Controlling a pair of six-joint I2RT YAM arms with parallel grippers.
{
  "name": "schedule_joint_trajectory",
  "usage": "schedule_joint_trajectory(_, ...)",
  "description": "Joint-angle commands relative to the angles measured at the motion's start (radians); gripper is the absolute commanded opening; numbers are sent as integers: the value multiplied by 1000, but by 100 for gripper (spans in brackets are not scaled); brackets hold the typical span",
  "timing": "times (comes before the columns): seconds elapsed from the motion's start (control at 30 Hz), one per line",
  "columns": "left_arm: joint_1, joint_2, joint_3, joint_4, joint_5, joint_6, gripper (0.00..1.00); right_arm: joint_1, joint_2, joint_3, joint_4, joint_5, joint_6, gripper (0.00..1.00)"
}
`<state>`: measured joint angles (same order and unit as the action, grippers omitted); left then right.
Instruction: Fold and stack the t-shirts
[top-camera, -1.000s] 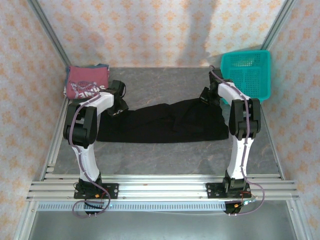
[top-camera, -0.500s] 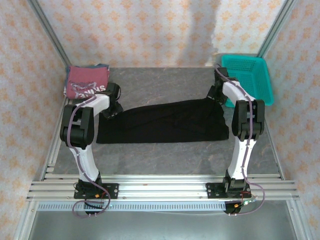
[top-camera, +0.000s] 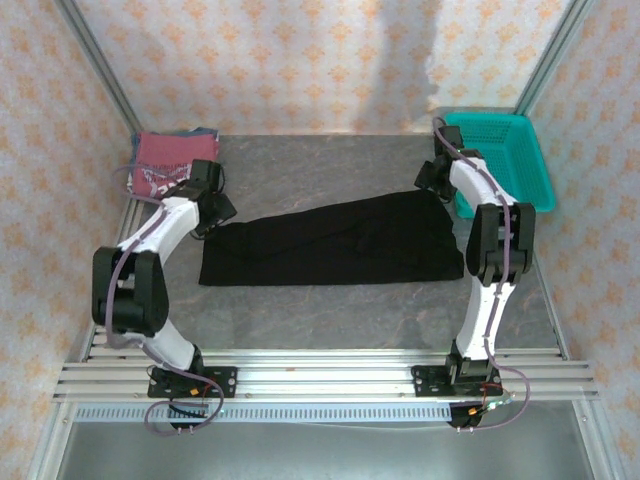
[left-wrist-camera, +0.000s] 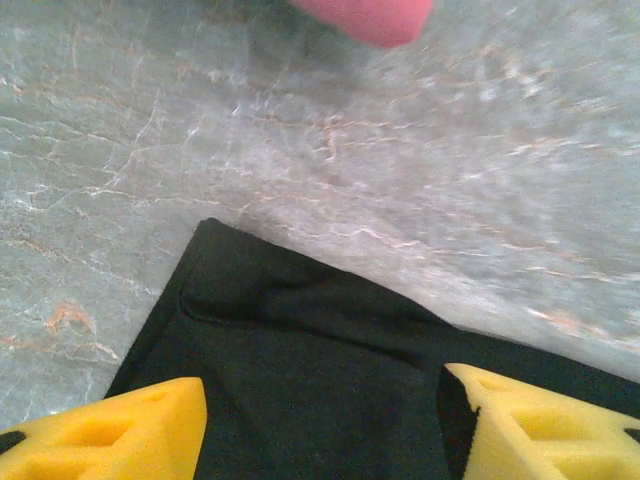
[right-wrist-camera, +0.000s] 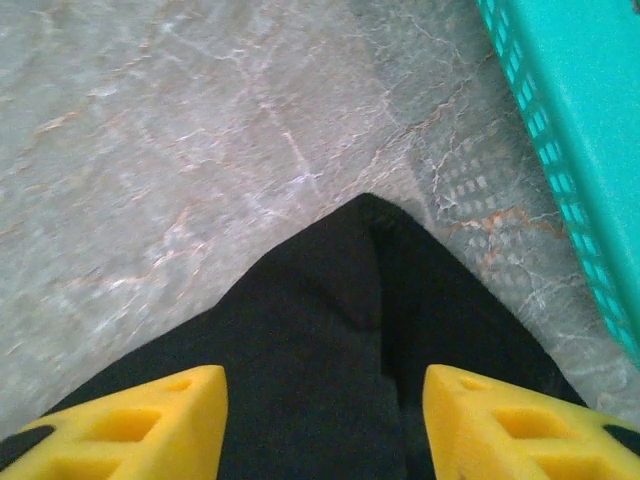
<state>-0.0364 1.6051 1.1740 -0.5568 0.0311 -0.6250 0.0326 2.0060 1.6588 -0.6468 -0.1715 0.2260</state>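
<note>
A black t-shirt (top-camera: 335, 242) is lying in a long flat band across the middle of the grey worktop (top-camera: 330, 310), a folded dark red t-shirt (top-camera: 165, 160) is sitting at the far left corner, and a teal basket (top-camera: 510, 150) is standing at the far right corner. The left hand (left-wrist-camera: 320, 420) is hanging over the band's far left end and the right hand (right-wrist-camera: 325, 420) over its far right end, both spread open and gripping nothing, possibly brushing the cloth.
</note>
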Motion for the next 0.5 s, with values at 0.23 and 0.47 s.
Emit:
schedule_joint_trajectory(0.23, -83, 153, 114, -112, 84, 85, 62, 64, -180, -132, 13, -257, -22, 69)
schedule_joint_trajectory(0.47, -153, 341, 237, -246, -24, 140, 55, 95, -219, -271, 78, -315, 20, 70)
